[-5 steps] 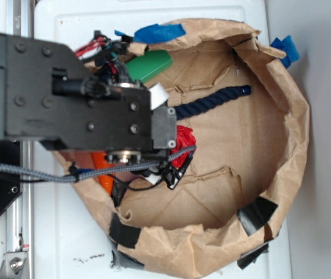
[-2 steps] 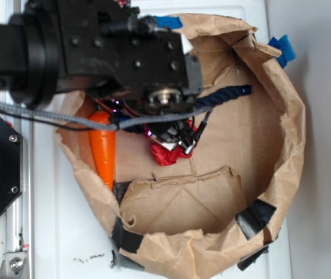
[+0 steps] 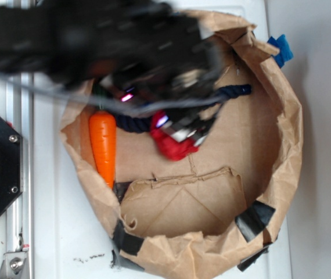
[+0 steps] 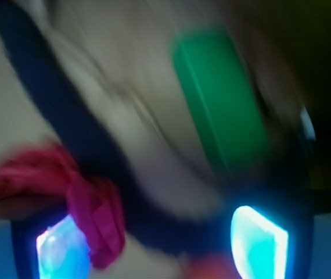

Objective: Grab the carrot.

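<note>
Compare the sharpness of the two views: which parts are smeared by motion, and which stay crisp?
Exterior view: the arm is heavily motion-blurred, while the carrot, paper bowl and rope end stay fairly crisp. Wrist view: everything is smeared, the green block, rope and red flower alike; two bright cyan patches glare at the bottom.

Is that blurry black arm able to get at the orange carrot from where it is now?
Probably yes. The carrot lies uncovered by the paper basket's left wall, nothing on top. The gripper sits off to its right, over the red paper flower.
</note>
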Available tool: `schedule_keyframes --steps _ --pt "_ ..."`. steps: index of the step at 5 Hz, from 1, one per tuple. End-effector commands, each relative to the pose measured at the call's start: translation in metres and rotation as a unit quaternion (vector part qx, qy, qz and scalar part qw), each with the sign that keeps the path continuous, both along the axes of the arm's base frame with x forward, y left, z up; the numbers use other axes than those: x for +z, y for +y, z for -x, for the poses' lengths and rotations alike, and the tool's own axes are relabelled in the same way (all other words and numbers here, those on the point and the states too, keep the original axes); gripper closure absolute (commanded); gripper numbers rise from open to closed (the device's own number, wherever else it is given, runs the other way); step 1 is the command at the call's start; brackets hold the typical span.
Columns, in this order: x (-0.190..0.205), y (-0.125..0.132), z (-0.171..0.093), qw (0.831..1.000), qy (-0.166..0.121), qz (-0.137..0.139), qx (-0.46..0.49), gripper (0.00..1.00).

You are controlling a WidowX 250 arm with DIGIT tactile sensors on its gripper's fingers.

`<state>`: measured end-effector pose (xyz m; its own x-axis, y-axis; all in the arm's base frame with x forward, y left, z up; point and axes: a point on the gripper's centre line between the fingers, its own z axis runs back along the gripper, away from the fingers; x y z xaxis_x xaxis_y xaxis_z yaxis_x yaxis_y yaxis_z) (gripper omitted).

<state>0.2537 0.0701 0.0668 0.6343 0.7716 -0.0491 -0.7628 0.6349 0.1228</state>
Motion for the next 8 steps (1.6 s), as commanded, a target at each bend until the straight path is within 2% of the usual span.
schedule_keyframes --steps 1,2,5,7,8 --pt "0.03 0.004 -0.017 0.999 -0.046 0.004 -0.022 0.0" --pt "0.03 -0.002 -0.012 0.998 -0.043 0.008 -0.033 0.0" --pt "0.035 -0.043 0.024 0.993 -0.059 0.004 -0.1 0.0" --pt "0.027 -0.038 0.034 0.995 -0.053 0.007 -0.089 0.0" --pt "0.026 -0.05 0.052 0.994 -0.054 0.008 -0.097 0.0"
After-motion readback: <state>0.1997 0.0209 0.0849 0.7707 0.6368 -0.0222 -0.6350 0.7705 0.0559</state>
